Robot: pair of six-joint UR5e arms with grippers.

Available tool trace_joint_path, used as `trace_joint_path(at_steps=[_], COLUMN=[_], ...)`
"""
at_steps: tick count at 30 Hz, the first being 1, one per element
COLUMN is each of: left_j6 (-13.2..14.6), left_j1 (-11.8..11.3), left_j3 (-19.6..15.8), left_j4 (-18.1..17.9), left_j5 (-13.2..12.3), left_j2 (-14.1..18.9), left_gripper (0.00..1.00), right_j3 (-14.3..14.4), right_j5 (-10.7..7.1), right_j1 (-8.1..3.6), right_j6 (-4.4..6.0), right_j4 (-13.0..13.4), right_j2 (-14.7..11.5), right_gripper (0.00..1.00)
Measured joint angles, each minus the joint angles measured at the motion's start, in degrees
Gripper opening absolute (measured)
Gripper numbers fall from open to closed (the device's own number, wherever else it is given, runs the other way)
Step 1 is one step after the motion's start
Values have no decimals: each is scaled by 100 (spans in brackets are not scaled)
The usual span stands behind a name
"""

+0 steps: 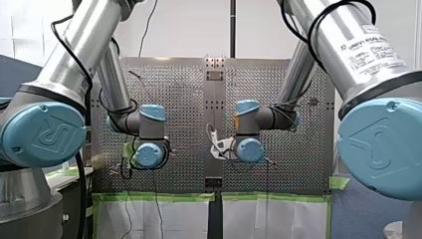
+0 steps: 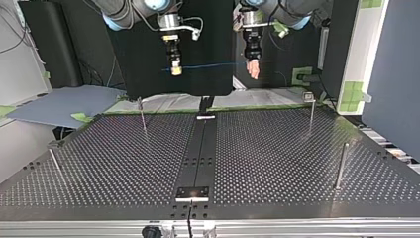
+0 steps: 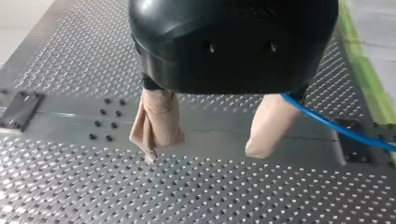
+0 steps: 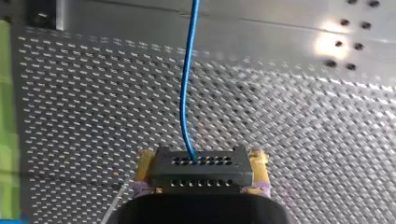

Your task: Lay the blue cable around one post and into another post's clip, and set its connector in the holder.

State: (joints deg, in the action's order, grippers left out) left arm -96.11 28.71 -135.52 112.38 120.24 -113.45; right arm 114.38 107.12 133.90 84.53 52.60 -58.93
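In the right wrist view my right gripper (image 4: 201,163) is shut on a dark connector block (image 4: 201,179) with rows of small holes, yellow pads (image 4: 144,163) on either side. The blue cable (image 4: 187,93) leaves the block and runs ahead over the perforated table. In the top view it hangs high above the table as a thin, nearly level blue cable (image 2: 213,65) from my right gripper (image 2: 176,69) to my left gripper (image 2: 253,69). My left gripper (image 3: 205,151) stands open, beige fingers (image 3: 156,123) apart. The blue cable (image 3: 336,128) comes out from behind one finger, on its outer side.
Thin metal posts stand on the table: a far post at the top view's left (image 2: 142,114), a far post at its right (image 2: 312,111), a near-right post (image 2: 341,166) and a near-left post (image 2: 54,161). A small plate (image 2: 193,192) sits on the centre strip near the front edge.
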Motion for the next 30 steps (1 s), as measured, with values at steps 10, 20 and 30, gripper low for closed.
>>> trace_joint_path(at_steps=[10,20,30], left_j6=[-578,-1060,-1296], left_j1=[-237,-298,-371], left_j3=[88,376,601], left_j4=[578,1134,1694], left_j5=[-231,-401,-391], left_j2=[569,1124,1683], left_gripper=[100,100,100], right_j3=[-136,-325,-507], right_j5=[63,-55,-68], right_j1=[-23,-29,-59], right_j6=[470,488,607], right_j4=[-618,-1053,-1573], right_j2=[-608,-1227,-1849], right_gripper=[0,0,0])
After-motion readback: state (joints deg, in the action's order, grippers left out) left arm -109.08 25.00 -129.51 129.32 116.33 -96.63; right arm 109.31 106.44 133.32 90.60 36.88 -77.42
